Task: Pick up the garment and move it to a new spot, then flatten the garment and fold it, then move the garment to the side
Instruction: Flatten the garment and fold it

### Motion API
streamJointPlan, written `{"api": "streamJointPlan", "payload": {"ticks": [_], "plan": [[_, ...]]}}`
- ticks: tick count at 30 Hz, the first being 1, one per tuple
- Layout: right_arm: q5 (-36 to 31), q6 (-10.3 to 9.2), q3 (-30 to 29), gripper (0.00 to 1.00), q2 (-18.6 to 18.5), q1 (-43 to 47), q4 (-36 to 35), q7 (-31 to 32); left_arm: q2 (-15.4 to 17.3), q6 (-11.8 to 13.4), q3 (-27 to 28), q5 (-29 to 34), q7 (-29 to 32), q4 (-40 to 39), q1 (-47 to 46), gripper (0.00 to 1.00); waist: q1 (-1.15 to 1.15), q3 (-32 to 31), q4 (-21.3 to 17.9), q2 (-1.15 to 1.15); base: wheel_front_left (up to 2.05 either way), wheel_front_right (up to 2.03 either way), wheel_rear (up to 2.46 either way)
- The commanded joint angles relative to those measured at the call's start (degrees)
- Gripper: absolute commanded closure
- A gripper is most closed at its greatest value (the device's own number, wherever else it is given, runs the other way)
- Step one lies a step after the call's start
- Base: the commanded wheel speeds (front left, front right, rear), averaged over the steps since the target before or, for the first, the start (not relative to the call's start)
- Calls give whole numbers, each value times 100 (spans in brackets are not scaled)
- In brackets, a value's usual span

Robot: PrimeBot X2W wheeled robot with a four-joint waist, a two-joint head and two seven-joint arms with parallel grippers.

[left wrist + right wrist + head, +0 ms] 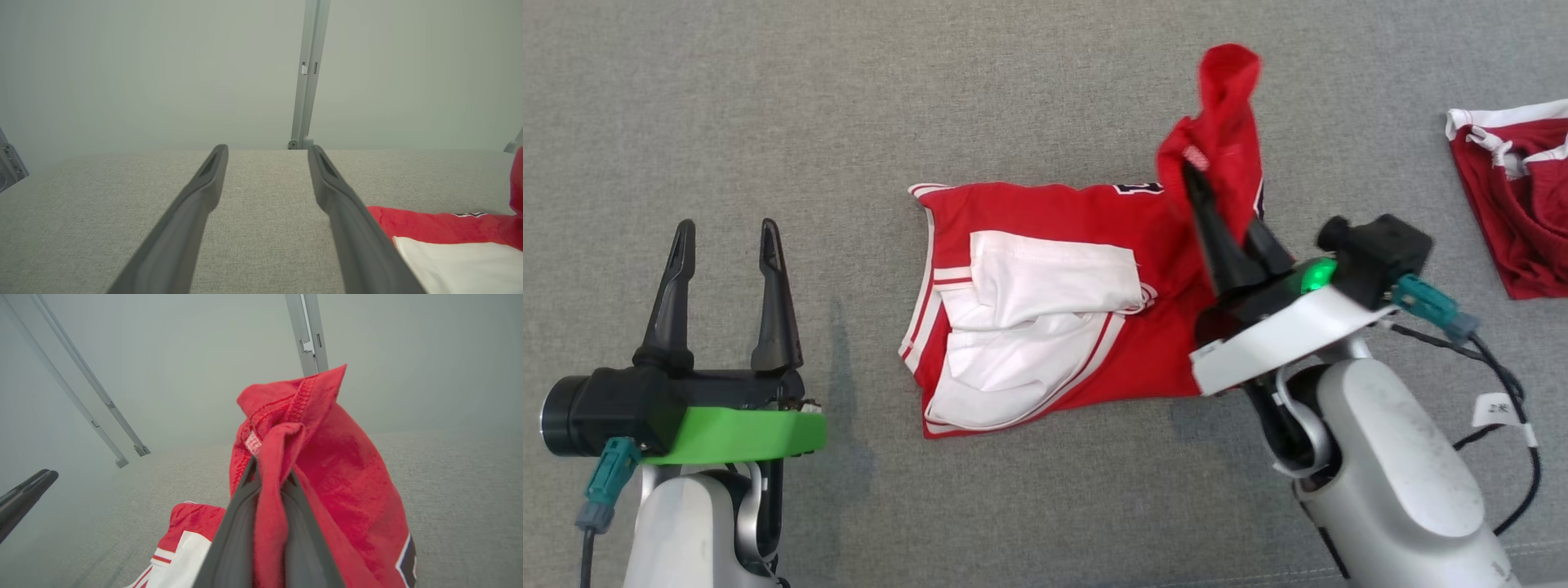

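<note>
Right now the red and white garment [1054,310] lies in the middle of the grey table [768,98]. Most of it is flat, with a white part turned over on its left half. Its right end is lifted up off the table. The right gripper [1217,196] holds that end, with its two dark fingers almost closed on a bunch of red cloth. In the right wrist view a loose flap stands up above the tips.

A few things could go wrong. The pinch looks small, so the cloth might slip out if the arm pulls fast. Only one end is held, so the rest could drag along the table and bunch up, and the white part could get messy. The loose flap might flop the wrong way and make a crooked fold. Another dark red garment [1515,204] lies at the far right, well apart, and a big move that way could land on it.

The right arm comes in from the near right. Its wrist is tipped, and the fingers point far and a little left, up above the table.

The left gripper [727,233] waits at the near left, well apart from the garment. Its fingers are wide open, hold nothing and point straight to the far side. The left wrist view shows them low over the table, with the garment's edge just to their right.
</note>
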Motion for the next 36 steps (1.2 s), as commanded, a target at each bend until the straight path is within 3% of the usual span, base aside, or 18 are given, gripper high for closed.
{"api": "streamJointPlan", "payload": {"ticks": [1,5,12,19,20,21,22,28,36], "plan": [[-15,-5,60,100,-9,-58,7,24,-11,-28,1,22,-18,9,-70,0,0,17,61,0,0,0,0],[156,-3,824,100,241,-203,212,82,-42,-41,-87,-17,-18,57,-120,0,0,46,254,0,0,0,0],[585,-3,1954,100,333,-351,856,-195,-81,-58,-192,-40,-18,121,-185,0,0,119,473,0,0,0,0],[1038,-3,2471,100,331,-622,1416,-529,-109,-65,-281,-46,-18,191,-242,0,0,161,548,0,0,0,0],[1070,-3,2513,69,332,-667,1459,-562,-112,-64,-291,-42,-18,201,-248,0,0,164,546,0,0,0,0],[1115,-3,2551,23,332,-712,1483,-594,-113,-66,-299,-35,-18,209,-255,0,0,163,544,0,0,0,0],[1105,-3,2619,0,333,-808,1428,-650,-116,-64,-302,-14,-18,212,-267,0,0,163,524,0,0,0,0],[818,-3,2461,0,329,-865,834,-694,-120,-54,-243,29,-18,209,-223,0,0,107,379,0,0,0,0],[-181,-3,782,0,214,-264,-142,-696,-106,-6,-62,91,-19,170,-118,0,0,35,145,0,0,0,0]]}}
